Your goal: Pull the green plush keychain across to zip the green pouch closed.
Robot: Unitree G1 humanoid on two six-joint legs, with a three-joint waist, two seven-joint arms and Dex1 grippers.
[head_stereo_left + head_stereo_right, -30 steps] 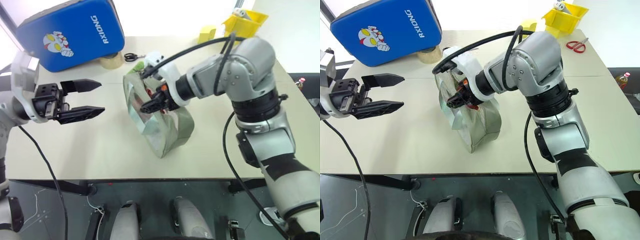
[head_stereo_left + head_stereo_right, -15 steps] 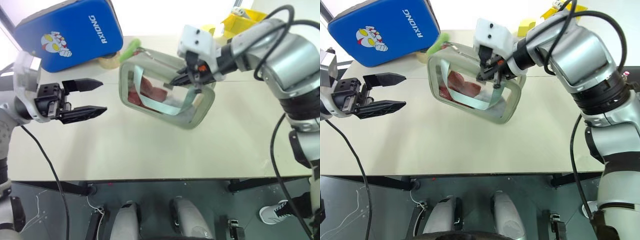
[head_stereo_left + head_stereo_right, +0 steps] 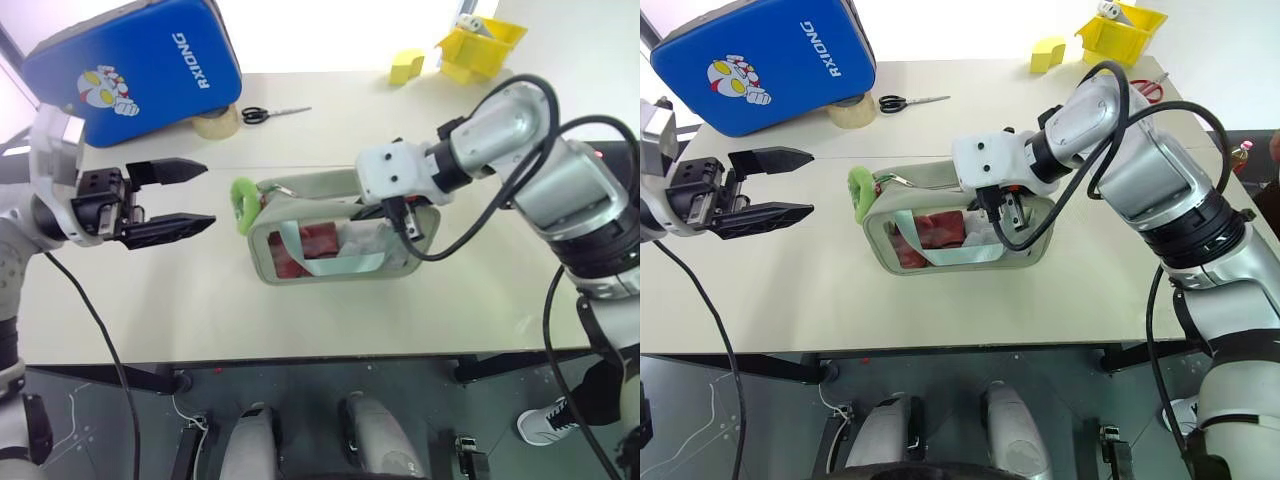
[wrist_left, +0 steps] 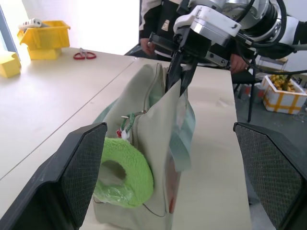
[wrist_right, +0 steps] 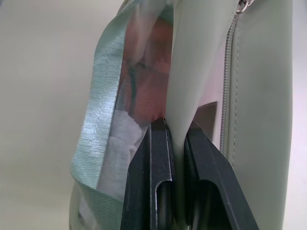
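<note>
Two grippers, left gripper jaws wide, right gripper jaws pinching green pouch

Right arm: silver-grey metal shells, black ribbed joint bands, white block housing at the wrist. Black cables loop loosely over it. Left arm: white and grey casing, black gripper mount, two black tapered fingers; thin black cable hangs below.
</note>
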